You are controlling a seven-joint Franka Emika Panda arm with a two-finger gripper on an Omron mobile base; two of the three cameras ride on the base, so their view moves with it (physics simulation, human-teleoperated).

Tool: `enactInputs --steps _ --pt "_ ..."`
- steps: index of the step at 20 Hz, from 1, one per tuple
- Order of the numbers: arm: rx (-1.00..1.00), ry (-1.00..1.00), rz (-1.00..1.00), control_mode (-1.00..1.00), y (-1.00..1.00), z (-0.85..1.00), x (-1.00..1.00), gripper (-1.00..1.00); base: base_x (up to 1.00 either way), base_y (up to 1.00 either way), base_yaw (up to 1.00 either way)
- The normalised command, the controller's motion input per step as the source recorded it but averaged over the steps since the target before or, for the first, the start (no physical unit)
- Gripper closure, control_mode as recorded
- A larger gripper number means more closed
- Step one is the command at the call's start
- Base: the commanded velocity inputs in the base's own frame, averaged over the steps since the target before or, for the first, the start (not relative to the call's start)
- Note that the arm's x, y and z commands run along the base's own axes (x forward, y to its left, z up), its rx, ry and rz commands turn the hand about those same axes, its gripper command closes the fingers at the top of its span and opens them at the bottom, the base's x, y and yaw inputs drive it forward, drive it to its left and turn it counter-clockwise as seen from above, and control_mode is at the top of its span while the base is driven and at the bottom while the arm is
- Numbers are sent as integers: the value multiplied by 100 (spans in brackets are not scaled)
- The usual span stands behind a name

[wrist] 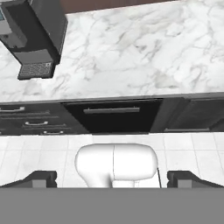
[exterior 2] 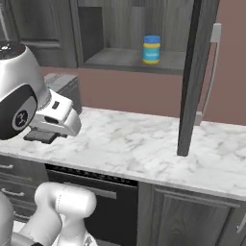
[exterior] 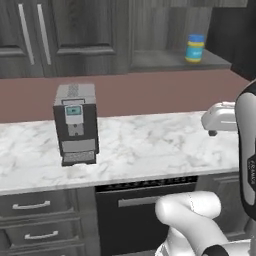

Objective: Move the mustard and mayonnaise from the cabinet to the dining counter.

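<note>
The mayonnaise, a squat jar with a blue lid and a blue band on its pale yellow body, stands alone on the grey inner shelf of the open cabinet. From the right it appears as the mayonnaise on the cabinet shelf, beside the swung-out door. The mustard and the dining counter are out of view. In the hand view my gripper is open, with its dark fingertips far apart and nothing between them. It looks down from well above at the worktop and floor, far from the jar.
A marble worktop runs below the cabinet, with a coffee machine at the left. The open cabinet door juts out over the worktop. Dark drawers and a dishwasher sit underneath.
</note>
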Motion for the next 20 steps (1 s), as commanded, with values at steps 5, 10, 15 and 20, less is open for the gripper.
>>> enactInputs --steps 5,10,15,20 --pt "0 0 0 100 0 0 0 -100 89 0 -26" --pt "0 0 0 100 0 0 0 -100 67 0 -18" --pt "-2 -16 -5 -100 0 60 2 -100 0 0 0" --pt "-11 -37 -5 -100 0 88 -8 -100 0 0 0"
